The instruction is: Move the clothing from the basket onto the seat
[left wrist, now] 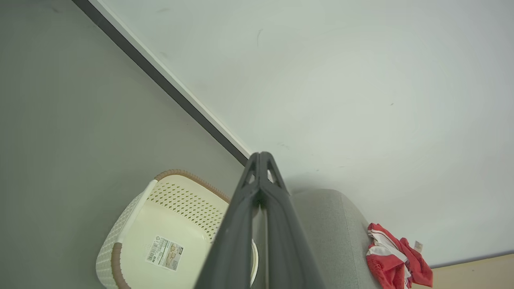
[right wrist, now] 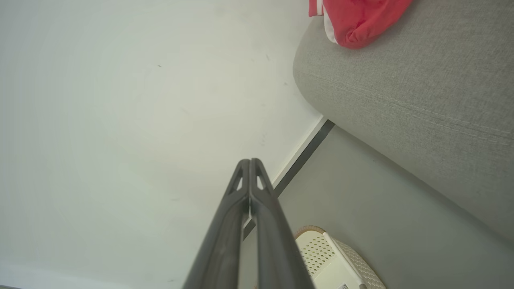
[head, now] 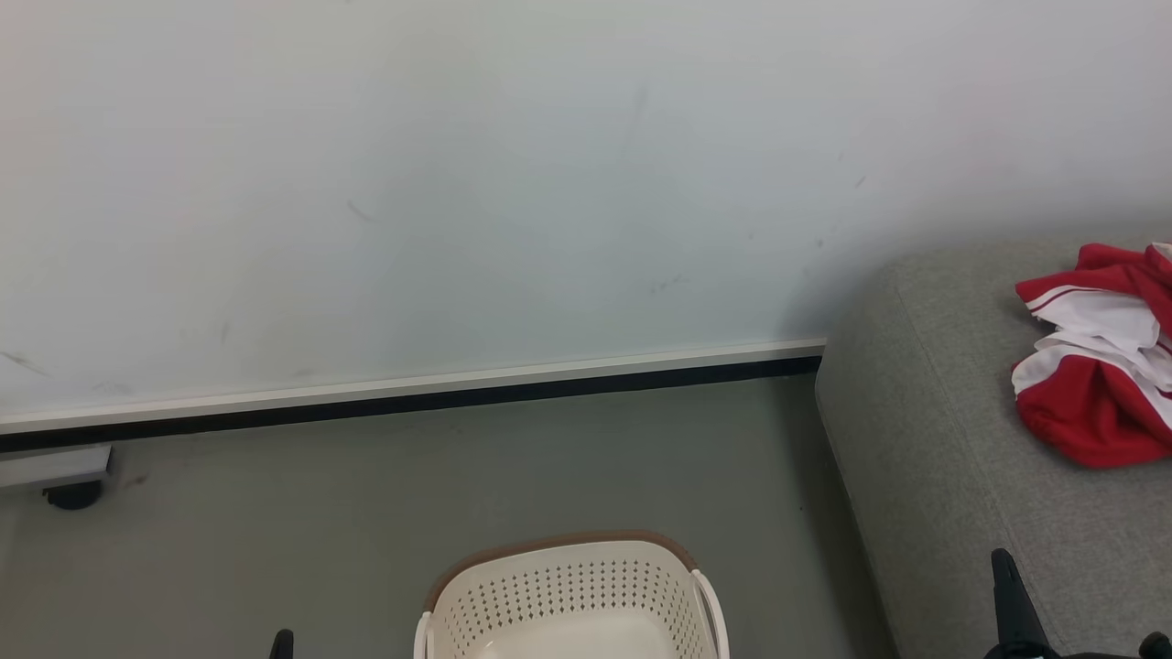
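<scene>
Clothing [head: 1099,357] lies crumpled on seat [head: 943,458] near wall [head: 458,183], well apart from basket [head: 568,586], which stands on floor [head: 275,531] beside seat w/ a label [left wrist: 164,253] on its bottom. L gripper [left wrist: 261,154] & R gripper [right wrist: 249,160]: fingers pressed together on both, gripping nothing, tips up in air pointing toward wall

The red-and-white clothing [head: 1094,366] lies bunched on the grey seat [head: 934,476]; the cream basket [head: 568,586] stands on the floor [head: 275,513] nearby.
</scene>
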Controlling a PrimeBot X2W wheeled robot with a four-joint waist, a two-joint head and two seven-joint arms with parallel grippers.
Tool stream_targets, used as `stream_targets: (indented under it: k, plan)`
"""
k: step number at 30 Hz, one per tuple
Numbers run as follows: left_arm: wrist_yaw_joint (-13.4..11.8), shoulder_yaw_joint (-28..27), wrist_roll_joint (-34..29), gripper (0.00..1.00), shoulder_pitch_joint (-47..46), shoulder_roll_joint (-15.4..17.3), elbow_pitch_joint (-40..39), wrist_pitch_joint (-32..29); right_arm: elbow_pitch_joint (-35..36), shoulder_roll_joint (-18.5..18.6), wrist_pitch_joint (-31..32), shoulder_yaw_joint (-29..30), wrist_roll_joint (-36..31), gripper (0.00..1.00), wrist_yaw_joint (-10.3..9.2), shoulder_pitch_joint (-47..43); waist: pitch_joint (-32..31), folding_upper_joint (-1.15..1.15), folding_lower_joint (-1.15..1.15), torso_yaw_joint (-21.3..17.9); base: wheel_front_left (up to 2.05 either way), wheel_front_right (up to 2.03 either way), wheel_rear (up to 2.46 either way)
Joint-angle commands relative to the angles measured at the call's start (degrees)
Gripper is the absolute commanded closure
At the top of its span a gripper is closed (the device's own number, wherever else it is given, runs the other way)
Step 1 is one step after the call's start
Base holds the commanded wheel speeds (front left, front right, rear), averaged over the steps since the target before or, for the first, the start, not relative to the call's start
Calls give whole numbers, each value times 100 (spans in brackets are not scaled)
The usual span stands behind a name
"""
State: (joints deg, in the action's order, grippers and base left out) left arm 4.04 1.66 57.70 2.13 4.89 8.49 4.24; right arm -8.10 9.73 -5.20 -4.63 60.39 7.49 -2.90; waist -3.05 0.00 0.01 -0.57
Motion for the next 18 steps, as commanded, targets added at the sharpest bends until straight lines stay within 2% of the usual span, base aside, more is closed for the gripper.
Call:
stream_targets:
  k: [1,18]
  plan:
    - [46,-43,137,100,-108,4,-22,-28,69,1,27,49,150,100,1,113,4,0,0,1,0,0,0]
    - [142,-108,1150,100,-295,-56,94,-263,63,-41,275,314,1251,100,1,163,77,0,0,15,0,0,0]
